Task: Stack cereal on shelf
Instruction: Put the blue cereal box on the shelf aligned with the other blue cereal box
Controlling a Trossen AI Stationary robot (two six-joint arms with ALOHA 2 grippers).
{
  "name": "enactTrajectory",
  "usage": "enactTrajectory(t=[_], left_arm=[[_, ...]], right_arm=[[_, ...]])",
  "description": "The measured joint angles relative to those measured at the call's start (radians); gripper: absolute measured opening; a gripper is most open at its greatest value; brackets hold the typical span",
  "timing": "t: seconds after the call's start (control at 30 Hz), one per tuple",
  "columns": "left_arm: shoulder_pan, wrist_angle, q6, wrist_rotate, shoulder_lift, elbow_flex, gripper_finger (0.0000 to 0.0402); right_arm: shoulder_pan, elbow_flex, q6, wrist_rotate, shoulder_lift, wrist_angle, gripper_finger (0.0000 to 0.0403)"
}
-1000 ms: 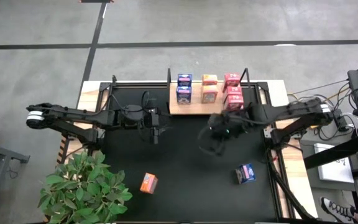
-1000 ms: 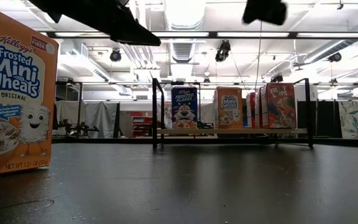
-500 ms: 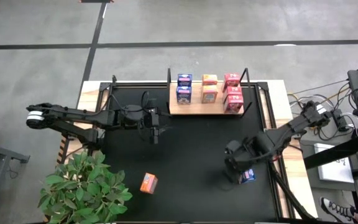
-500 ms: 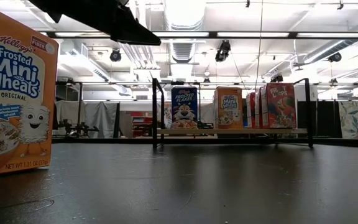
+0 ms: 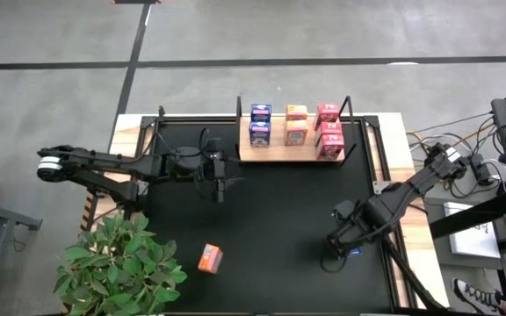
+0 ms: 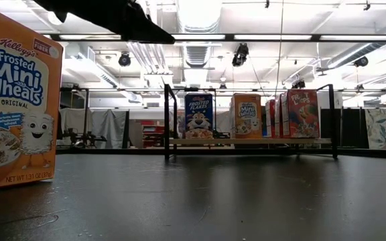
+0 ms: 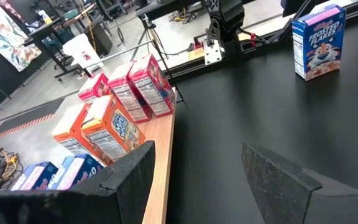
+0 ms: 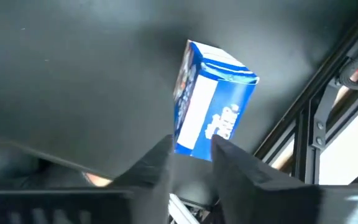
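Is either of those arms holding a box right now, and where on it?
Neither, apparently. The right tool sits just short of the blue box; its fingers aren't around it. The left tool is open and empty.

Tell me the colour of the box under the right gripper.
Blue, with a white side panel; clearest in the right wrist view.

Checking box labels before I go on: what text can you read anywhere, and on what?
"Kellogg's Frosted Mini Wheats ORIGINAL", "FIBER", "NET WT 1.31 OZ (37g)": near orange box.
"FROSTED FLAKES": blue box on the shelf.
"Mini Wheats", partly legible: orange box on the shelf.
"FROSTED", rest blurred: loose blue box.
Red boxes: unreadable.
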Motion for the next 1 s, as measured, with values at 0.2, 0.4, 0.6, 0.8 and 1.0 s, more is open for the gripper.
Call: enactTrajectory(t=[0.2,0.4,0.6,0.8,1.0], left_arm=[[0.000,-0.014,-0.005,0.000,0.000,0.000,0.0223],[0.000,-0.014,0.014,0.000,0.000,0.000,0.0223],[0.000,-0.011,0.035,0.000,0.000,0.000,0.0223],[0.000,-0.011,0.029,0.000,0.000,0.000,0.0223],[0.000,-0.009,0.027,0.000,0.000,0.002,0.0223]], right_arm=[[0.000,-0.039,0.030,-0.003,0.003,0.002,0.0203],[0.000,-0.082,0.027,-0.003,0.009,0.011,0.0273],[0.000,-0.149,0.027,-0.003,0.009,0.062,0.0284],[0.000,-0.249,0.000,-0.005,0.009,0.217,0.0246],[0.000,-0.277,-0.020,-0.007,0.007,0.261,0.0180]])
